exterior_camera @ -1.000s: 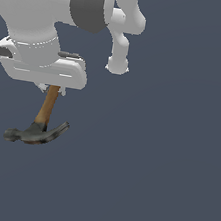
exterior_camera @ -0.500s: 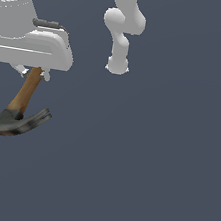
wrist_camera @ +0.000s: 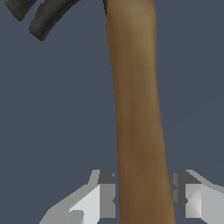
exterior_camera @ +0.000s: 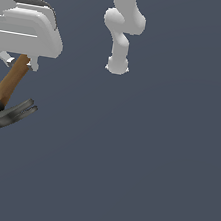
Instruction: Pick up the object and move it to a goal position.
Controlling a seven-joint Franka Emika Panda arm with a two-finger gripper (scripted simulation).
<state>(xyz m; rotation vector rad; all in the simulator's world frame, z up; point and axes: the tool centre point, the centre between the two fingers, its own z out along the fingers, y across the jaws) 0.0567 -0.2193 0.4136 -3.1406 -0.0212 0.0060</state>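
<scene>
The gripper [exterior_camera: 20, 61] is clenched on the wooden handle of the hammer [exterior_camera: 7, 86]. In the wrist view, one finger pad [wrist_camera: 106, 194] presses against one side of the handle and the opposite pad sits close to the other side, with a thin gap visible between the left pad and the wood. The handle fills the space between the jaws almost completely.

The hammer [wrist_camera: 135, 109] hangs below the jaws, head downward. The grip point lies at the far end of the handle from the head (the free end itself is hidden inside the white gripper body in the exterior view). From the jaws the handle runs down and slightly toward the exterior view's left, so the tool is tilted rather than plumb.

The dark grey head [exterior_camera: 5, 113] sits well below the jaws. Its curved claw [exterior_camera: 26, 107] points toward the exterior view's right; the striking face is cut off by the frame edge and cannot be assessed. In the wrist view the two claw prongs [wrist_camera: 48, 17] appear at the far end of the handle, apart from the fingers.

Beyond the jaws, the arm's base link [exterior_camera: 122, 33] stands on the dark blue-grey floor [exterior_camera: 149, 164], well apart from the hammer. Whether the head touches the floor cannot be determined.
</scene>
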